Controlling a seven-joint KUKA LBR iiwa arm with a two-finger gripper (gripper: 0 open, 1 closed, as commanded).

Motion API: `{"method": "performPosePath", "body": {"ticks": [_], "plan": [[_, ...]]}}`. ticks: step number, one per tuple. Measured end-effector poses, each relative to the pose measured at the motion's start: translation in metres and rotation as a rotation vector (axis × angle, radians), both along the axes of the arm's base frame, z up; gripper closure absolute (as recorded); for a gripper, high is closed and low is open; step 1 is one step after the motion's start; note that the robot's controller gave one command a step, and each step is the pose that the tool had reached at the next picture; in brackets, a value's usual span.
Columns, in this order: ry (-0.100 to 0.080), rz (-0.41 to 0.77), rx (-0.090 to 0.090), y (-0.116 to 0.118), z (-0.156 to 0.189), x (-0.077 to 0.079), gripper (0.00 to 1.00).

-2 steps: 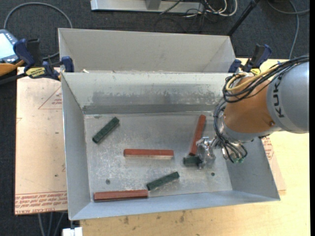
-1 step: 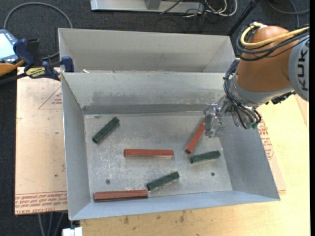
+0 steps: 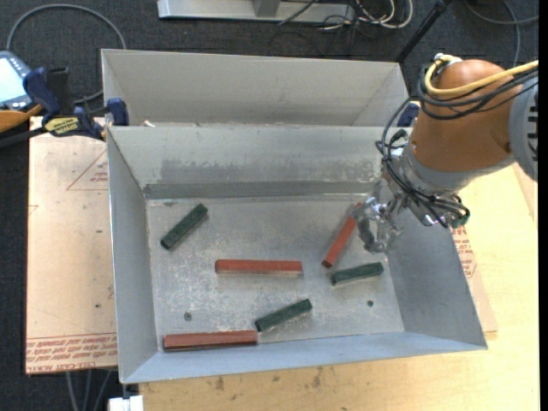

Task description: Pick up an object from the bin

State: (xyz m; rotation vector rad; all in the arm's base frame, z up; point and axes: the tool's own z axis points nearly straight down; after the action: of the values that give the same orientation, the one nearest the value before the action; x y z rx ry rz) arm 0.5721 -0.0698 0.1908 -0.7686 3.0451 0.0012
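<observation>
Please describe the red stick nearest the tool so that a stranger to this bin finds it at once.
Go to the right side of the grey bin, where the tool hangs. Just left of it lies a short red-brown stick. It is the only red stick that slants steeply, and the dark green stick below it lies almost level.

We see a scuffed matt metal bin (image 3: 257, 161), dull red bars (image 3: 258, 267) and green bars (image 3: 184, 226), a glossy orange cover (image 3: 462, 118).

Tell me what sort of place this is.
Most likely a robotics lab or test cell: a grey metal bin holding loose red bars and green bars, a robot arm's gripper low in its right part, and cables trailing on dark carpet.
</observation>
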Motion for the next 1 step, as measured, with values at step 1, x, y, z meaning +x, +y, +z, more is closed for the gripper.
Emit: {"method": "performPosePath", "body": {"ticks": [1], "plan": [[0.001,0.513,0.001,0.0318,-0.0034,-0.0402,1.0]]}}
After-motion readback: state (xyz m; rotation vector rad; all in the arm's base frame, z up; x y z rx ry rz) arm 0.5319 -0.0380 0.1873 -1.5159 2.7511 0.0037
